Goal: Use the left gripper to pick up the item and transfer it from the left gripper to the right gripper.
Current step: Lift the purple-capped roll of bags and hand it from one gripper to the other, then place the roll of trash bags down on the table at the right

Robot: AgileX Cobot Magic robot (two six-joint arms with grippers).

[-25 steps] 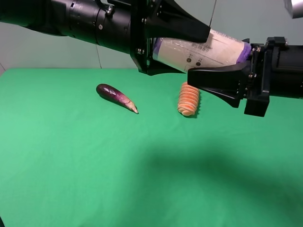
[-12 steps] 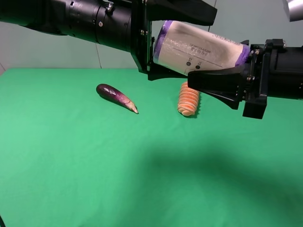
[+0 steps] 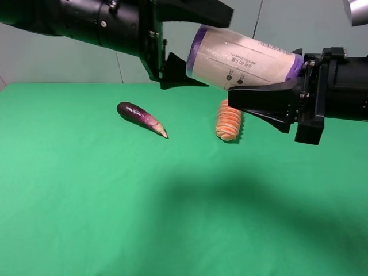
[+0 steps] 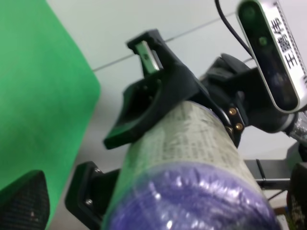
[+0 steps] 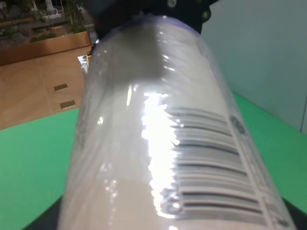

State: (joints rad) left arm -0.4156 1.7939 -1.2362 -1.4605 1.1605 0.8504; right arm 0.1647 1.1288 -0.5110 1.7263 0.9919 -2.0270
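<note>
The item, a cream-white can (image 3: 247,57) with purple ends, hangs tilted in the air above the green table. My right gripper (image 3: 247,80) is shut on its right half, with one black finger (image 3: 264,99) across its front. My left gripper (image 3: 215,46) is open; its fingers stand above and below the can's left purple end, apart from it. In the left wrist view the can (image 4: 192,158) fills the foreground with the right gripper's fingers (image 4: 153,96) clamped on it. In the right wrist view the can (image 5: 163,134) fills the frame.
A dark purple eggplant (image 3: 141,118) lies on the green cloth (image 3: 86,201) at left centre. An orange ribbed bread roll (image 3: 230,121) lies under the can. A grey wall stands behind the table.
My left gripper has opened and drawn back to the left, off the can. The can stays in place, held by my right gripper, which has not moved.
</note>
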